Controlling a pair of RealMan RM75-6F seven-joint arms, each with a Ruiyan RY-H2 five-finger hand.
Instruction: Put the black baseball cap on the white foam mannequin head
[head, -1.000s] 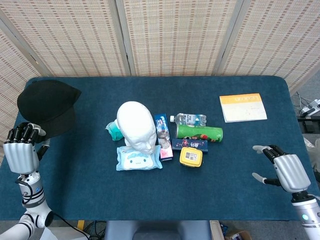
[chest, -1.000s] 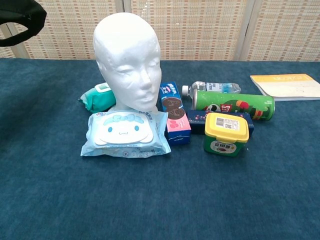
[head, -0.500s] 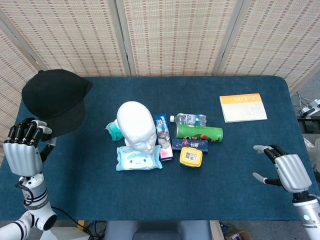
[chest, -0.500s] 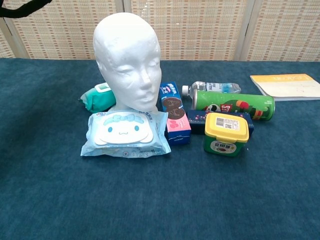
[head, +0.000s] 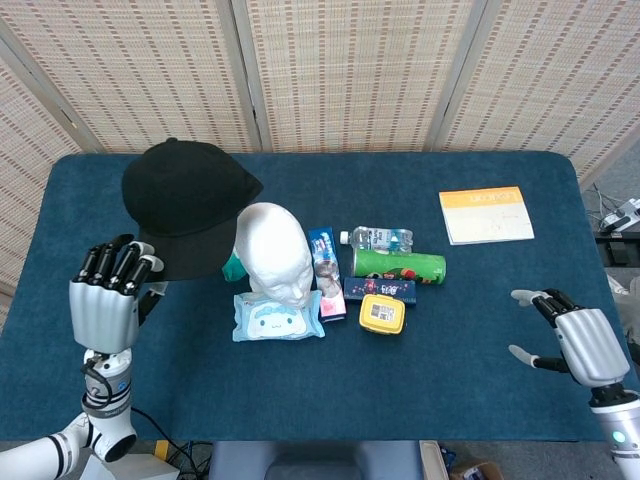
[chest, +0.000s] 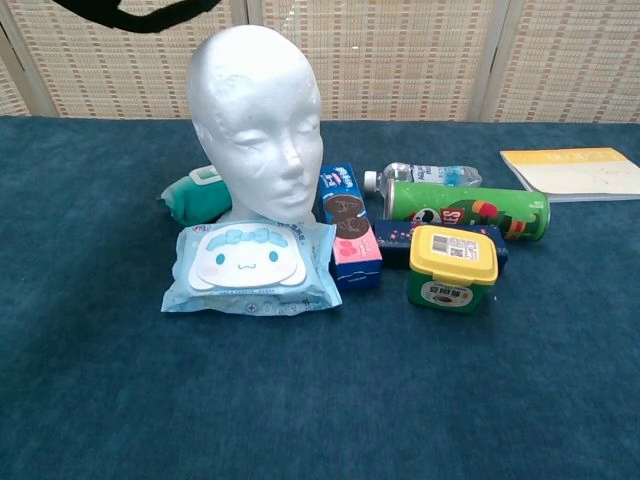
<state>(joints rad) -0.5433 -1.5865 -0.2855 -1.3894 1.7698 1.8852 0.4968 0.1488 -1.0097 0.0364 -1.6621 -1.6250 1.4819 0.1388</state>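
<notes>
**operator:** cap first. the black fabric baseball cap (head: 185, 205) is in the air, held up by my left hand (head: 107, 300). the fingers are curled up by the cap's near edge, so i judge they grip it there; the exact contact is hidden behind the hand.

**listener:** where is the cap compared with the head?

**operator:** just left of the white foam mannequin head (head: 273, 251), which stands upright on the dark blue cloth table (head: 480, 330). from above, the cap's edge overlaps the head's left side. the chest view shows only a black sliver of it at the top, above and left of the crown, not touching.

**listener:** so how much is done?

**operator:** lifting and most of the carry, by my reckoning. what is left: bring it over the crown, lower it, seat it, let go.

**listener:** and your other hand?

**operator:** my right hand (head: 578, 340) hovers at the near right corner, well apart from everything, fingers spread and holding nothing.

**listener:** anything crowding the head?

**operator:** a pale blue pack of wet wipes (head: 277, 316) touches its front, and a green snack tube (head: 400, 266) lies to its right.
</notes>
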